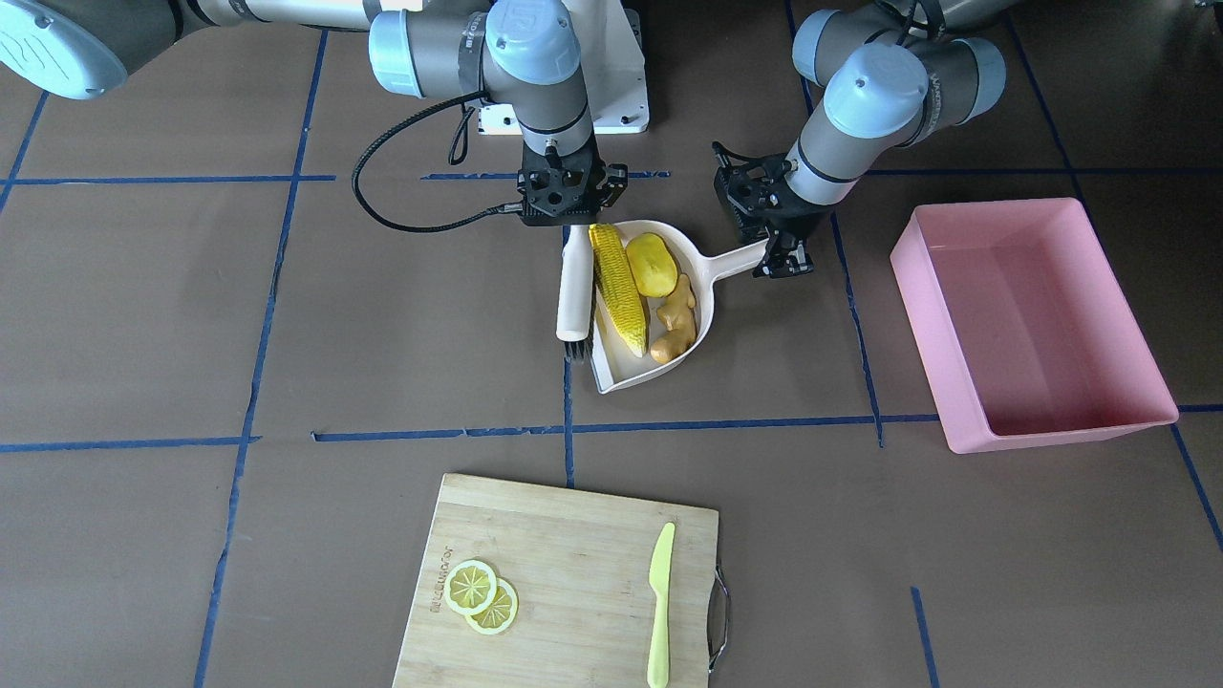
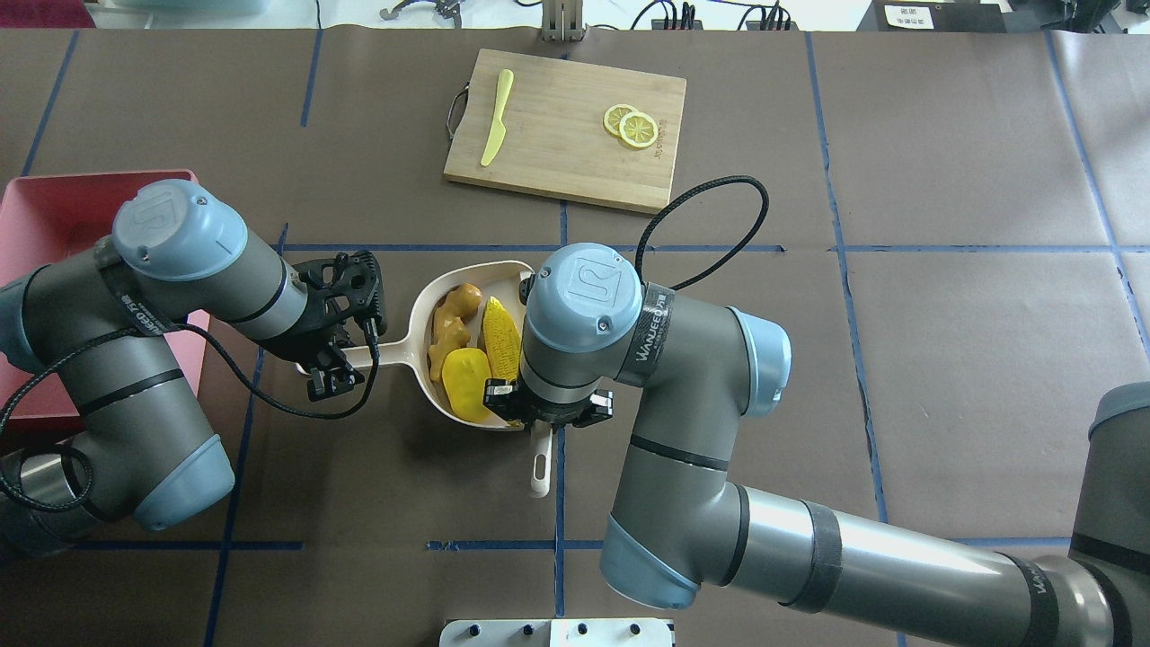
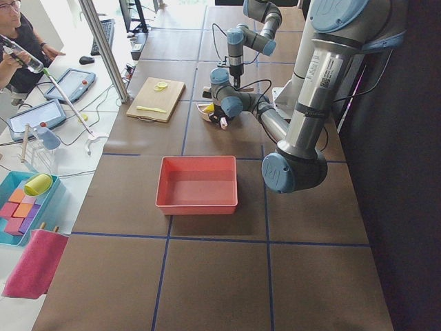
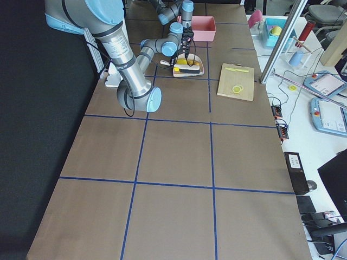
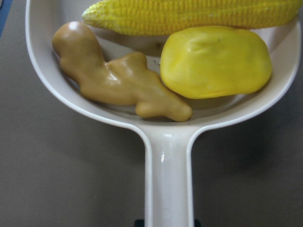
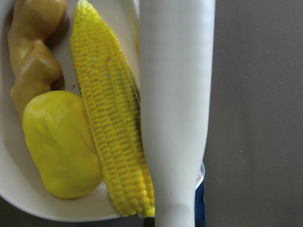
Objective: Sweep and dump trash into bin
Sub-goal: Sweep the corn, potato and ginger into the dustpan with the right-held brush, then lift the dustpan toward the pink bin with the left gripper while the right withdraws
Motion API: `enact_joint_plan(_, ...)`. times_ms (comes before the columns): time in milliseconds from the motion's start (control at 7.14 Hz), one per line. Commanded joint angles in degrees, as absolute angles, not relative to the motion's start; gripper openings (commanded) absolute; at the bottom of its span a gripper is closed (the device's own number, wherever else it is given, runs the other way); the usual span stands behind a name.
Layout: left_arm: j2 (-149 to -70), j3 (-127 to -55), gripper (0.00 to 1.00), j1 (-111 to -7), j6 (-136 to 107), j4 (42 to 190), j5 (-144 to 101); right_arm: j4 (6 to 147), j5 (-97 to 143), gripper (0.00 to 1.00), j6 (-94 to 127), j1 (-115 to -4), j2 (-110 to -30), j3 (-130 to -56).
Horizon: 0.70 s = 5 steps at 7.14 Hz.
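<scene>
The corn cob [image 1: 618, 287], the yellow lump [image 1: 652, 265] and the ginger root [image 1: 675, 320] all lie inside the beige dustpan [image 1: 621, 371] on the table. My left gripper [image 1: 783, 253] is shut on the dustpan's handle [image 5: 168, 179]. My right gripper [image 1: 571, 225] is shut on a white brush [image 1: 574, 287], which lies along the pan's side next to the corn [image 6: 111, 137]. The pink bin [image 1: 1037, 325] stands empty beyond my left gripper, apart from the pan. In the overhead view the bin [image 2: 54, 202] is partly hidden by my left arm.
A bamboo cutting board [image 1: 564, 554] sits at the far side of the table from the robot, with two lemon slices [image 1: 482, 594] and a yellow-green knife [image 1: 659, 602] on it. A black cable [image 1: 382, 191] loops beside my right wrist.
</scene>
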<state>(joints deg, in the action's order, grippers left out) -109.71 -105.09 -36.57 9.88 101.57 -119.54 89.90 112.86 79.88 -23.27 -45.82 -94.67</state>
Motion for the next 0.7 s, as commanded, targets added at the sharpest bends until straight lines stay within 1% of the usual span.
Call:
enact_joint_plan(0, -109.1, -104.6, 0.00, -36.7, 9.1, 105.6, -119.6, 91.6, 114.1, 0.02, 79.9, -24.6, -46.8, -96.4)
enact_joint_plan(140, -108.7, -104.2, 0.00, -36.7, 9.1, 108.3, -119.6, 91.8, 114.7, 0.02, 79.9, -25.4, -48.2, -98.2)
enact_joint_plan(420, -108.7, -104.3, 0.00, -36.7, 6.3, 110.9, -119.6, 96.6, 116.3, 0.02, 79.5, -27.4, -54.8, -108.0)
enact_joint_plan(560, -108.6, -104.5, 0.00, -36.8, 5.3, 111.7, -119.6, 98.1, 116.3, 0.02, 79.5, -29.0, -57.1, -111.5)
